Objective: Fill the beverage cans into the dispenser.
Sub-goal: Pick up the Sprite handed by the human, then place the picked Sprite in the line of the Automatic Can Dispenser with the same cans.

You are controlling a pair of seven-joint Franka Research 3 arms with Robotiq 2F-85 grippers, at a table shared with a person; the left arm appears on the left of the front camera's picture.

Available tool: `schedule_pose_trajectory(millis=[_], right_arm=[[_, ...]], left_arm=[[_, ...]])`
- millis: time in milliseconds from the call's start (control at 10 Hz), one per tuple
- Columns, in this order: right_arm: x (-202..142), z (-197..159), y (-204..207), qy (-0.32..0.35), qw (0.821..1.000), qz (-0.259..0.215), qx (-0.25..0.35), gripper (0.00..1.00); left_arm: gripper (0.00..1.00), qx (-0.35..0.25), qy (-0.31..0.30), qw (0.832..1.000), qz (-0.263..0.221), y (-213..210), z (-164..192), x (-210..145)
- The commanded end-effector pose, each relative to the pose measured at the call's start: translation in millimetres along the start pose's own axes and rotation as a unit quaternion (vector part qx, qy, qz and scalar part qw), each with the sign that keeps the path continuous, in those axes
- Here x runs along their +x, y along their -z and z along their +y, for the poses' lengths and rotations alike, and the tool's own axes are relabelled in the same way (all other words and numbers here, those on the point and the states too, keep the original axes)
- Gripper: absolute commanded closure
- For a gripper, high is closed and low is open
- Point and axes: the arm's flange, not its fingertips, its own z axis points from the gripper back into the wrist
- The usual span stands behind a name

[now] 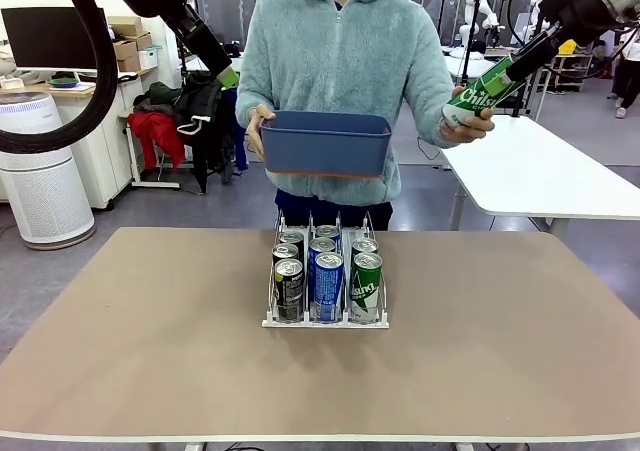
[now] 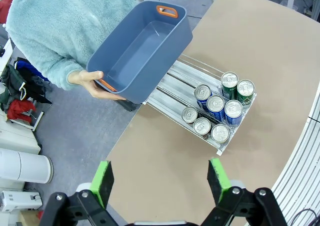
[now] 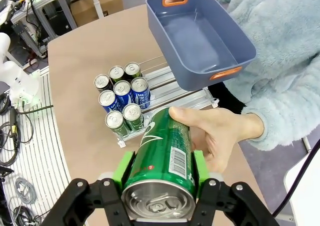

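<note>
Right fingers [image 3: 160,173] clamped on green can [image 3: 162,161] beyond dispenser [image 1: 325,316] rear edge; left fingers [image 2: 162,178] apart above open worktop [image 1: 150,351].

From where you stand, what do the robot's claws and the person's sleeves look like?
Each claw, left and right, is black with bolted knuckles and bright green pads. The person's sleeves are fluffy pale teal fleece.

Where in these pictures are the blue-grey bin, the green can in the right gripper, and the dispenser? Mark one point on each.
blue-grey bin [image 1: 325,151], front view, on its near outer wall.
green can [image 3: 165,151], right wrist view, on its side above the barcode.
dispenser [image 2: 172,93], left wrist view, on its bare rails behind the cans.
</note>
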Motion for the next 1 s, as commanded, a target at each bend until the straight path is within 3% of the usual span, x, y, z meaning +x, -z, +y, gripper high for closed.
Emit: schedule_pose_trajectory(millis=[0,900], right_arm=[[-0.4,0.1,-0.8,0.0,1.0,-0.001,0.0,1.0],[-0.4,0.1,-0.8,0.0,1.0,-0.001,0.0,1.0]], left_arm=[[0.0,-0.003,-0.004,1.0,0.003,0.1,0.2,0.1],[0.0,-0.003,-0.004,1.0,0.003,0.1,0.2,0.1]])
